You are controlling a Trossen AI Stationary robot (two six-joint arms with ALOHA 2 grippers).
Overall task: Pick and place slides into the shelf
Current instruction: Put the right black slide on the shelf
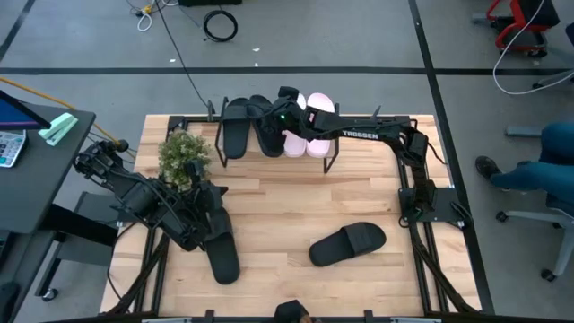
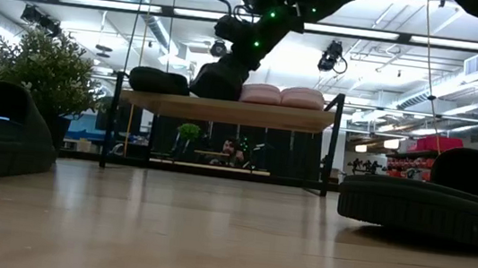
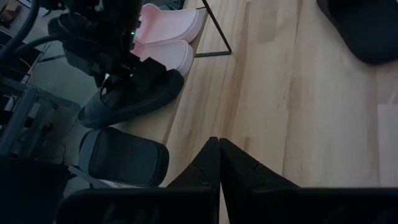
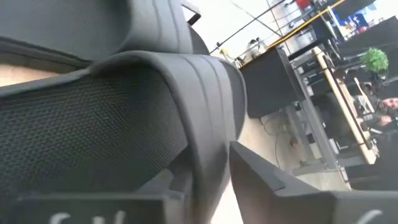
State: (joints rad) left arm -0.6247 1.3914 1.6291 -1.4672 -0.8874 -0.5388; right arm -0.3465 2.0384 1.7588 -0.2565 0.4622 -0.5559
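The shelf [image 1: 332, 160] stands at the table's far side and carries two pink slides [image 1: 308, 142] and two black slides. My right gripper [image 4: 208, 171] reaches over the shelf from the right and is open. Its fingers stand on either side of the strap of the second black slide [image 1: 269, 139], which lies sole down on the shelf top beside the first black slide [image 1: 235, 130]. My left gripper [image 3: 217, 163] hangs shut and empty above the table's left part. Two more black slides lie sole down on the table, one near the left arm [image 1: 221, 256] and one at the near right [image 1: 348, 242]. My right gripper has the black slide's strap edge [image 4: 208, 134] between its open fingers, which slant down from the table's right side. A light gap shows between one finger [image 4: 267, 180] and the strap. Whether the other finger touches the strap I cannot tell. The slide lies on the shelf.
A potted plant [image 1: 184, 154] stands at the far left of the table, beside the shelf and close to the left arm. Bare tabletop [image 1: 296, 202] stretches between the shelf and the two loose slides. Desks and cables lie beyond the table.
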